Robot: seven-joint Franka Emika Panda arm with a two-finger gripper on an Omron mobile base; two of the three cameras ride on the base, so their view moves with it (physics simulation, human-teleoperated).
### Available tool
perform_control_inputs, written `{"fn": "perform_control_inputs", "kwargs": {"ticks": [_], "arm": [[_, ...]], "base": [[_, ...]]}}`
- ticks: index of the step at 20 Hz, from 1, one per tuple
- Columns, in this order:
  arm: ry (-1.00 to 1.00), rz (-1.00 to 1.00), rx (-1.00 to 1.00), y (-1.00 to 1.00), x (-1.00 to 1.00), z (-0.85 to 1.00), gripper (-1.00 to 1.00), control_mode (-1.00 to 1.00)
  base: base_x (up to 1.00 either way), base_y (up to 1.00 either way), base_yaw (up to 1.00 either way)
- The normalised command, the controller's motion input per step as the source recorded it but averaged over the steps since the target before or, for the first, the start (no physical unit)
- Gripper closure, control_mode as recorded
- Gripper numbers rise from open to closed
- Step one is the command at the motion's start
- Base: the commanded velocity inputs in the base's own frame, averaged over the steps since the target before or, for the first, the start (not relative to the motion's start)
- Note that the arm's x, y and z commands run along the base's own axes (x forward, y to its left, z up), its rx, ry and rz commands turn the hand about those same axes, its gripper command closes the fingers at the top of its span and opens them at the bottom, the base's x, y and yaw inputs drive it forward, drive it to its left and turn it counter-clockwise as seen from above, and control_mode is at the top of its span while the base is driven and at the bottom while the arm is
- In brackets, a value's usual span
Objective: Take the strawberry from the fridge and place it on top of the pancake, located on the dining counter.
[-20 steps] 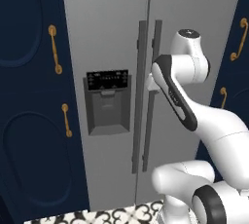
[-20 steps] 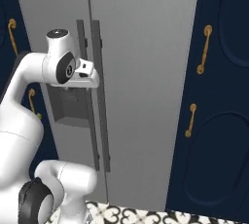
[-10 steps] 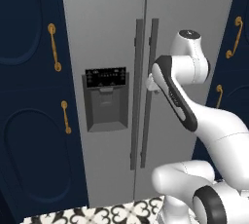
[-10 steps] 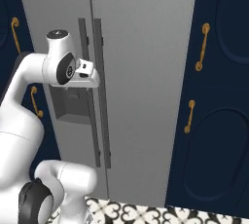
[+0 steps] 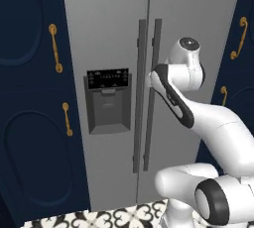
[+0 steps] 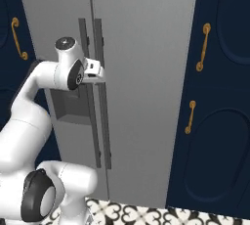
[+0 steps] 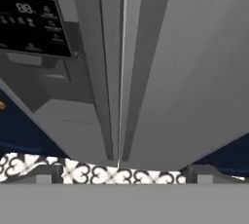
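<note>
Fridge (image 5: pixel 109 33), tall grey two-door, is shut; gripper (image 7: pixel 124 172) wide open, holding nothing, facing its right vertical bar handle (image 7: pixel 143 62). Centre jaws on handle, then close.

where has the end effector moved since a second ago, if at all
Yes: end effector edged right, onto the tall grey fridge's vertical bar handles, right base view.

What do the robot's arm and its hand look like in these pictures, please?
The arm is glossy white, made of rounded tube-like segments with dark grey or black bands and round dark caps at the joints. A black stripe runs along one segment. The hand is a small white block; in the hand view its two fingertips are short, dark grey and squarish. No cables are visible.
</note>
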Motion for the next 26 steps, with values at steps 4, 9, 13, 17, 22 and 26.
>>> {"fn": "perform_control_inputs", "kwargs": {"ticks": [4,9,13,17,22,26], "arm": [[-0.08,0.0,0.01,-0.34,0.63,-0.03,-1.0,-1.0],[0.02,0.0,0.01,-0.09,0.71,0.0,-1.0,-1.0],[0.0,0.0,0.0,0.0,0.69,0.0,-1.0,-1.0],[0.0,0.0,0.0,0.01,0.74,0.0,-1.0,-1.0],[-0.19,0.0,0.0,0.03,0.62,-0.24,-1.0,-1.0],[-0.14,-0.01,0.0,0.04,0.61,-0.18,-1.0,-1.0]], "base": [[0.0,0.0,0.0],[0.0,0.0,0.0],[0.0,0.0,0.0],[0.0,0.0,0.0],[0.0,0.0,0.0],[0.0,0.0,0.0]]}}
